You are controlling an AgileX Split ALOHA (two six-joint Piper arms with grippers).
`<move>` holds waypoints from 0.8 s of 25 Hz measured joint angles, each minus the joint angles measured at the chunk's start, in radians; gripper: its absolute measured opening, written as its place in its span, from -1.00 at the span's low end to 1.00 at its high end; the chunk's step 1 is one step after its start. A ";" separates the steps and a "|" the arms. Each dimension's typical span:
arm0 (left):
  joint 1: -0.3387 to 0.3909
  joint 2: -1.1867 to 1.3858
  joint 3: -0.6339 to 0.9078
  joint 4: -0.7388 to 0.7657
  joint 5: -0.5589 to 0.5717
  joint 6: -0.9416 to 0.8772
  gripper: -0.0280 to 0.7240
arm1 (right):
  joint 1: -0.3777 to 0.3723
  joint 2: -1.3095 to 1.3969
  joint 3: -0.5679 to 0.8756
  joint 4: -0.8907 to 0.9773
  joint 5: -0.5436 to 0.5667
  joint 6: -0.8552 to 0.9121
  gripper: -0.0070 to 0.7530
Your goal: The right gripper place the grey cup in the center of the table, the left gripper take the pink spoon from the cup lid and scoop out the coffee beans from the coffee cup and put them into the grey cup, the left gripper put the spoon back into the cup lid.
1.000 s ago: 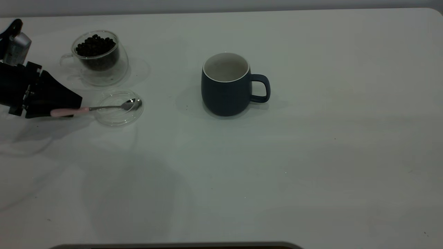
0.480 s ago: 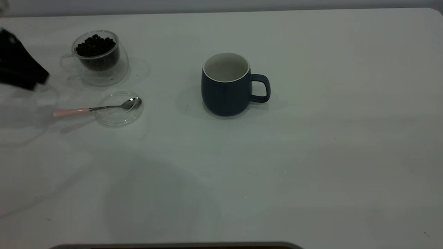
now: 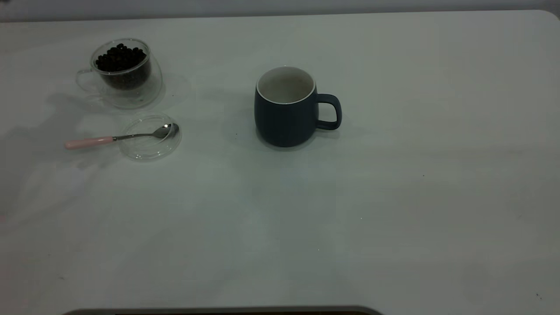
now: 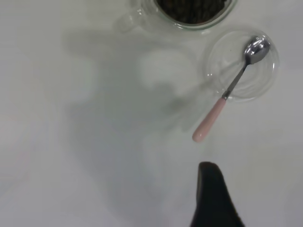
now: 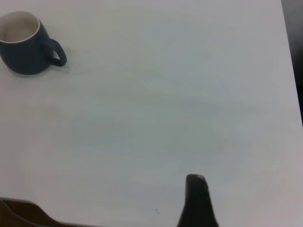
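Note:
The grey cup (image 3: pixel 286 107) stands upright near the middle of the table (image 3: pixel 393 197), handle to the right; it also shows in the right wrist view (image 5: pixel 26 43). The coffee cup (image 3: pixel 124 72) with coffee beans (image 3: pixel 120 59) stands at the far left. In front of it lies the cup lid (image 3: pixel 151 136), with the pink spoon (image 3: pixel 87 142) lying bowl in the lid and handle out on the table. The left wrist view shows the spoon (image 4: pixel 213 118) and lid (image 4: pixel 262 75) too. Only a black tip of the left gripper (image 4: pixel 213 198) shows, clear of the spoon. The right gripper (image 5: pixel 196 203) is far from the cup.
Neither arm shows in the exterior view. The table's right edge (image 5: pixel 291 71) and a near edge (image 5: pixel 28 210) show in the right wrist view. A dark strip (image 3: pixel 218 311) lies along the front edge.
The left gripper, which was at the spoon's handle, has lifted up and out of the exterior view. The spoon stays in the lid. The grey cup has not moved.

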 joint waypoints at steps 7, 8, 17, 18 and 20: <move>-0.153 -0.205 0.000 0.239 0.215 -0.394 0.43 | 0.000 0.000 0.000 0.000 0.000 0.000 0.57; -0.159 -0.223 0.000 0.242 0.254 -0.427 0.43 | 0.000 0.000 0.000 0.000 0.000 0.000 0.57; -0.163 -0.386 0.088 0.229 0.282 -0.576 0.43 | 0.000 0.000 0.000 0.000 0.000 0.000 0.57; -0.163 -0.416 0.120 0.221 0.282 -0.577 0.43 | 0.000 0.000 0.000 0.000 0.000 0.000 0.57; -0.163 -0.482 0.185 0.214 0.282 -0.578 0.43 | 0.000 0.000 0.000 0.000 0.000 0.000 0.57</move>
